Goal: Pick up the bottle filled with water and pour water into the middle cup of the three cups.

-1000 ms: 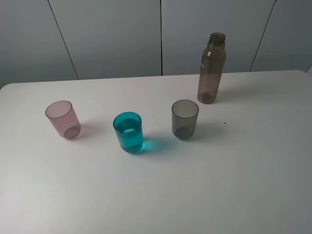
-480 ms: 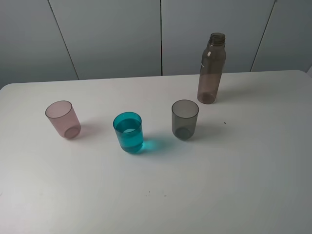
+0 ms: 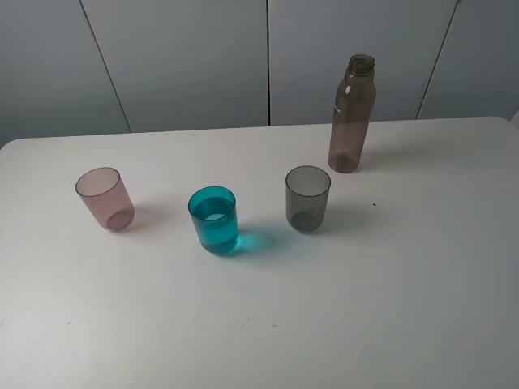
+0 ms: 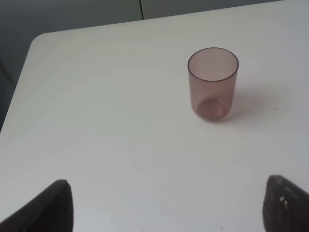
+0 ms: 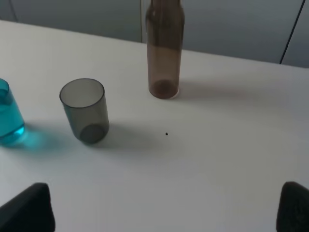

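The smoky-brown bottle (image 3: 352, 113) stands upright at the back right of the white table; it also shows in the right wrist view (image 5: 164, 48). The teal-blue middle cup (image 3: 214, 220) holds water and stands between the pale pink cup (image 3: 105, 198) and the smoky-grey cup (image 3: 307, 198). The right wrist view shows the grey cup (image 5: 85, 110) and part of the teal cup (image 5: 8, 116). The left wrist view shows the pink cup (image 4: 212, 83). My left gripper (image 4: 166, 212) and right gripper (image 5: 164, 212) are open, empty and far back from everything; neither shows in the exterior view.
The white table (image 3: 389, 292) has a rounded far-left corner (image 4: 38, 41). A grey panelled wall (image 3: 203, 57) stands behind the table. A small dark speck (image 5: 166, 134) lies on the table right of the grey cup.
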You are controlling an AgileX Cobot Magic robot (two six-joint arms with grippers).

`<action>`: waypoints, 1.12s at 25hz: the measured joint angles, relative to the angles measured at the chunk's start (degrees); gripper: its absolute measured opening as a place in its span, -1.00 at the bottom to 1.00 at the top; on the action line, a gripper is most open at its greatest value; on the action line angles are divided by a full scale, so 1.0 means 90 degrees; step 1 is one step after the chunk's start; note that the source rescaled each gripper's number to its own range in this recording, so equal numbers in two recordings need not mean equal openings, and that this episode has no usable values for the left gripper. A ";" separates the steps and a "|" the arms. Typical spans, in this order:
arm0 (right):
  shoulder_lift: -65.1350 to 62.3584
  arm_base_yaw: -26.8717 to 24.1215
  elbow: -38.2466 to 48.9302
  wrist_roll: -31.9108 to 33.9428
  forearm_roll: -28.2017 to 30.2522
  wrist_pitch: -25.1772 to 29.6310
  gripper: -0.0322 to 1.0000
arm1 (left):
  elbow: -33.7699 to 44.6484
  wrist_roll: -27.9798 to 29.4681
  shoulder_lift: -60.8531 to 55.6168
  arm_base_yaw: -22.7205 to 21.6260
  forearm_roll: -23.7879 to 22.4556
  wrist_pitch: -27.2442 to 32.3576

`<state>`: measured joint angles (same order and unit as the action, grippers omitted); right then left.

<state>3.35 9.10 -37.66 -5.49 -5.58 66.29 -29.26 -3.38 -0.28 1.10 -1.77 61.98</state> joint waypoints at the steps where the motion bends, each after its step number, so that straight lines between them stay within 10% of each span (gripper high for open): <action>1: -0.0186 0.0000 0.0048 0.0051 0.0000 -0.0012 0.99 | 0.0000 0.0000 0.0000 0.0000 0.0000 0.0000; 28: -0.0373 0.0000 0.0952 0.0525 0.0047 -0.0385 0.99 | 0.0000 0.0000 0.0000 0.0000 0.0000 0.0000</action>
<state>0.00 9.10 -29.09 -0.76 -5.16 62.83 -29.26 -3.38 -0.28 1.10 -1.77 61.98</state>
